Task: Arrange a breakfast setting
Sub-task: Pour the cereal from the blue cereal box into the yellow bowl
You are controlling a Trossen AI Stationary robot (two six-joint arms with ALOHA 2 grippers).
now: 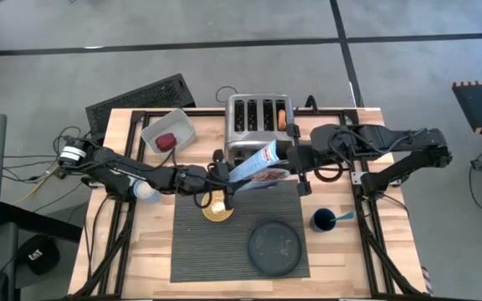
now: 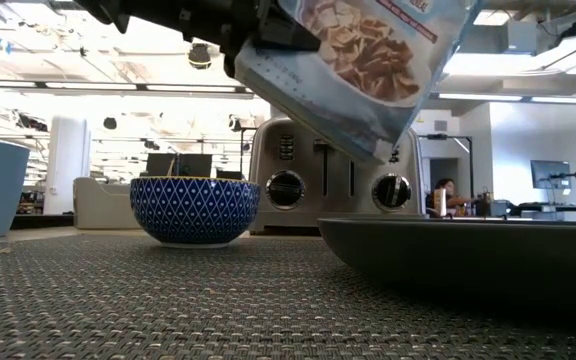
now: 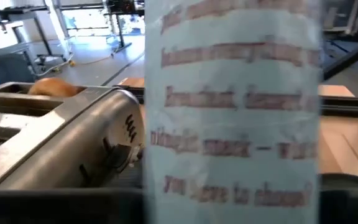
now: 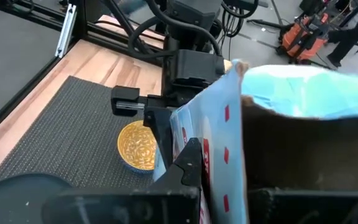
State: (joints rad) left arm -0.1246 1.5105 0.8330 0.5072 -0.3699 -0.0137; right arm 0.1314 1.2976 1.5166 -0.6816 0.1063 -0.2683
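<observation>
A light blue cereal bag (image 1: pixel 256 163) hangs tilted above the dark grey ribbed placemat (image 1: pixel 224 251), between my two grippers. My left gripper (image 1: pixel 227 177) is shut on its lower end, and my right gripper (image 1: pixel 289 160) is shut on its higher end. Below the lower end a small bowl (image 1: pixel 218 206) stands on the placemat, yellow inside and blue-patterned outside (image 2: pixel 194 208), with cereal in it. A dark round plate (image 1: pixel 275 247) rests on the mat's near right part. A dark blue cup (image 1: pixel 323 220) holding a blue-handled spoon (image 1: pixel 341 216) stands to the right of the mat. My left gripper holds the bag's lower end (image 4: pixel 180 134) pinched between its two fingers (image 4: pixel 188 163), coming level from the table's left. The bag is lifted clear and slopes up away from the fingers. My right gripper holds the bag's higher end (image 1: pixel 279 155), coming from the table's right and slanting down. The bag itself hides the place of contact in the right wrist view.
The chrome toaster (image 1: pixel 258 125) stands just behind the bag, with a bagel (image 1: pixel 282 119) in its right slot. A grey tray (image 1: pixel 167 134) with a small red fruit (image 1: pixel 166 140) sits at the far left. A dark pad (image 1: pixel 141 96) lies behind the table's far left corner.
</observation>
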